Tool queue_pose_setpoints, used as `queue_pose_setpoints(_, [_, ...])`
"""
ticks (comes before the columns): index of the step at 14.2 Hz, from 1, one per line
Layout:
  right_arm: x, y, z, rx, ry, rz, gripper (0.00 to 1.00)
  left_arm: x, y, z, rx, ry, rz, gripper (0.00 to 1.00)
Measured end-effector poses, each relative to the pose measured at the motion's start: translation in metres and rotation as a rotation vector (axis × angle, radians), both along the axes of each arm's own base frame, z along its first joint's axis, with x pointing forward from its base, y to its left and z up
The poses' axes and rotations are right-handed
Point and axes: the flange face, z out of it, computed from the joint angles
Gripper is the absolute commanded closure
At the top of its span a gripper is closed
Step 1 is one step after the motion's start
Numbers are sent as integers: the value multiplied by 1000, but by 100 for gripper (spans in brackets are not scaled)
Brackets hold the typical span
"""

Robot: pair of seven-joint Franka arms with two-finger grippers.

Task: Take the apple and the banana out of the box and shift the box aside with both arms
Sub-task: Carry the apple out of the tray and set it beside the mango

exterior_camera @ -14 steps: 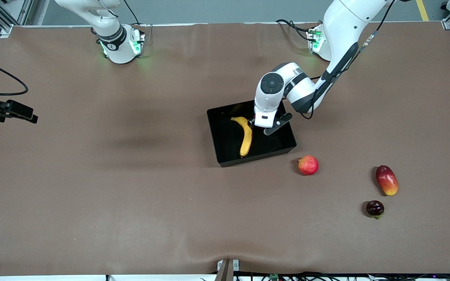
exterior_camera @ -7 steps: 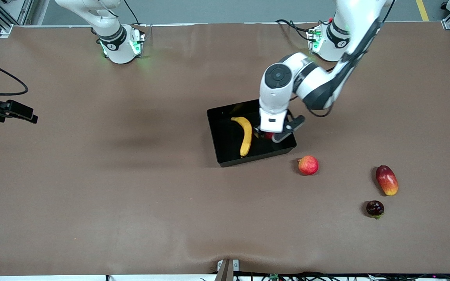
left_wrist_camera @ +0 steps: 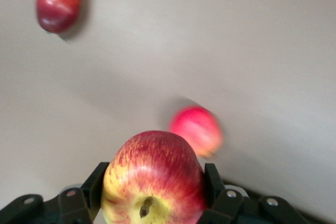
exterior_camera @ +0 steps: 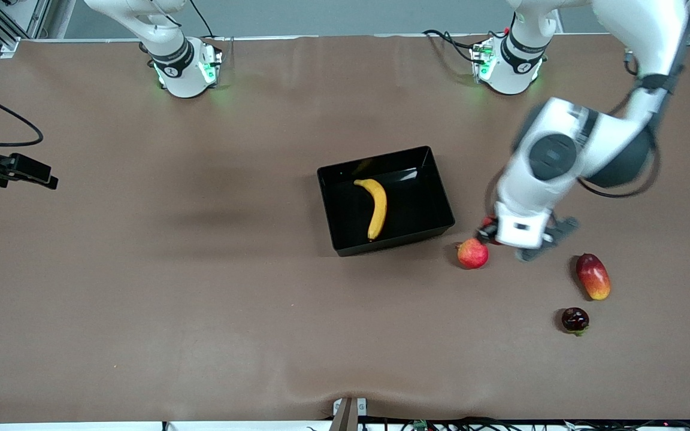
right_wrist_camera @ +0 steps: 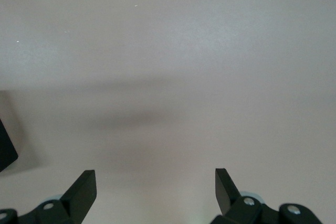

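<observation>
Apple [left_wrist_camera: 153, 179] gone; box [exterior_camera: 435, 185] (banana [exterior_camera: 376, 206] inside)

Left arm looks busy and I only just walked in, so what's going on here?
The left gripper holds the apple, up in the air over the table beside the pomegranate, clear of the box. The banana lies in the box. The right gripper waits, open, over bare table at the right arm's end.
</observation>
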Motion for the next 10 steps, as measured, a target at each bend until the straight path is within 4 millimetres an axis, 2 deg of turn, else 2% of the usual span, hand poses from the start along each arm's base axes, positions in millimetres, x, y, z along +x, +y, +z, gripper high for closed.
queue_pose_setpoints(2, [0, 0, 0, 0, 0, -1, 0, 7, 65, -38, 5, 59, 11, 100])
queue_pose_setpoints(3, [0, 0, 0, 0, 0, -1, 0, 6, 89, -59, 2, 74, 19, 100])
queue_pose_setpoints(6, [0, -3, 2, -2, -6, -5, 0, -6, 119, -111, -29, 70, 28, 100])
queue_pose_setpoints(8, [1, -8, 1, -4, -7, -14, 0, -12, 141, -137, -17, 40, 1, 100])
queue_pose_setpoints(10, [4, -23, 0, -8, -29, -39, 0, -16, 164, -157, -8, 17, -17, 100])
